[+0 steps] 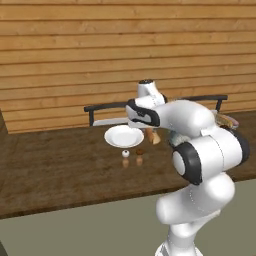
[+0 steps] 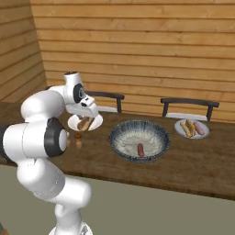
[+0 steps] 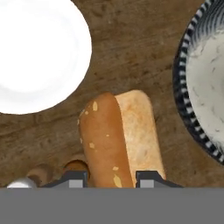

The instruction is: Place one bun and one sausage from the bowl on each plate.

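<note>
Bowl [image 2: 139,140] mid-table holds one sausage [image 2: 140,149]. Far plate [image 2: 192,129] looks served — your bun and sausage sit on it. Near plate [image 3: 37,54] is bare — half left, I judge. Gripper [image 3: 111,177] pinches the bun [image 3: 118,140] above the table, between plate and bowl; its long axis runs straight out from the fingers.

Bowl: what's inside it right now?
One sausage lies on the pale floor of the bowl; no bun shows there. The near wall hides a strip of the floor. The gripper holds a bun beside it.
</note>
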